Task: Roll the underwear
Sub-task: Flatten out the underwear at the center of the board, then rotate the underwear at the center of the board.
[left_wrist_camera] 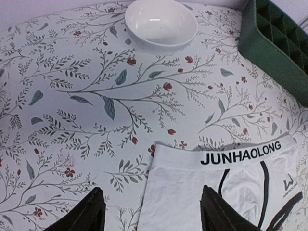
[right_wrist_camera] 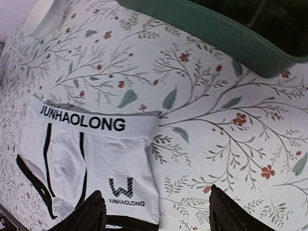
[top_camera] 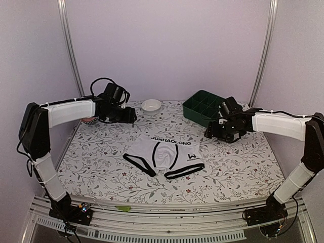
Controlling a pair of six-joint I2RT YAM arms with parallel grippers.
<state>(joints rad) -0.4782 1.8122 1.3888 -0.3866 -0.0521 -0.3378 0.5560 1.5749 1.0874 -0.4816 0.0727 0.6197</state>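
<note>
Left wrist shows bowl [left_wrist_camera: 161, 29] whole, underwear [left_wrist_camera: 187, 190] seemingly flat, end effectors [left_wrist_camera: 152, 192] [right_wrist_camera: 156, 192] spread wide

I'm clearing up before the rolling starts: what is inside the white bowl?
The white bowl looks empty: the left wrist view shows only its bare glossy inside with a light reflection. Nothing covers it; only the tablecloth under it is hidden.
</note>
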